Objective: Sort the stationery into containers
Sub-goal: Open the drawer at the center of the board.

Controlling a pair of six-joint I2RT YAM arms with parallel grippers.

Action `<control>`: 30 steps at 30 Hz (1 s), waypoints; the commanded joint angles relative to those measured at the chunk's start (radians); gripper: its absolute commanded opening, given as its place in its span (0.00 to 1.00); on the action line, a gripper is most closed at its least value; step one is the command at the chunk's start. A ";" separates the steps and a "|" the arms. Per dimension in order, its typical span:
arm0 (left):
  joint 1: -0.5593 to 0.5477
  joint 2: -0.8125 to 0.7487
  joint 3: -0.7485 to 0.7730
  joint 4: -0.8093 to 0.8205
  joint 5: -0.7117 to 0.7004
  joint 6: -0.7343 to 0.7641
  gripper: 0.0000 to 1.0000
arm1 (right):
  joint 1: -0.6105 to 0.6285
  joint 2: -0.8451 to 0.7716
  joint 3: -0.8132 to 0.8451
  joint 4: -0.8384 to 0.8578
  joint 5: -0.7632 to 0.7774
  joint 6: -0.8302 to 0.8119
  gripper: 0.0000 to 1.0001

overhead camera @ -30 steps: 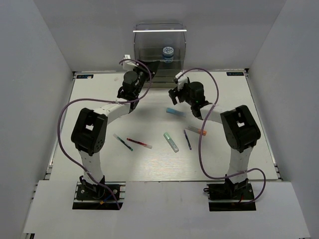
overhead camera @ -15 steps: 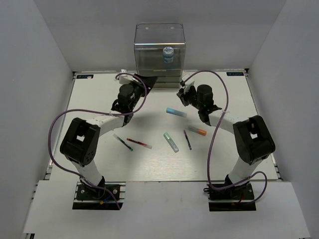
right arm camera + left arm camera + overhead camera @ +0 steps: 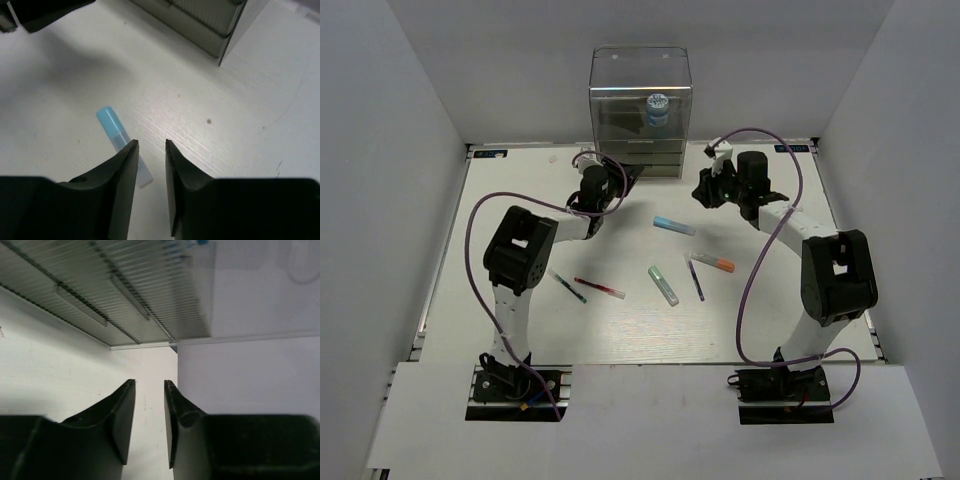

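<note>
Both pincers are empty, with their fingers narrowly apart. The left pincer (image 3: pixel 149 385) sits just beside the cabinet (image 3: pixel 640 80) and could shove it if it swings. The right pincer (image 3: pixel 150 145) hovers by the light blue pen (image 3: pixel 116 134) on the table (image 3: pixel 630 330). That narrow gap may knock the pen away. Since half a second ago, the right pincer has shifted right.

The light blue pen (image 3: pixel 116 135) is partly hidden behind a finger of the right hand (image 3: pixel 150 145). The cabinet (image 3: pixel 200 20) is cut off by the top edge in both wrist views, and blurred in the left.
</note>
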 commanded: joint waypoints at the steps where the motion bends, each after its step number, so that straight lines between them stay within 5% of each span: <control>1: 0.002 0.028 0.070 0.023 -0.011 -0.019 0.39 | -0.021 -0.049 -0.040 -0.034 -0.075 -0.005 0.32; 15: 0.020 0.177 0.248 0.005 -0.060 -0.029 0.50 | -0.048 -0.049 -0.066 -0.020 -0.127 -0.040 0.34; 30: 0.039 0.275 0.394 -0.075 -0.099 -0.029 0.50 | -0.056 -0.081 -0.095 -0.019 -0.141 -0.039 0.36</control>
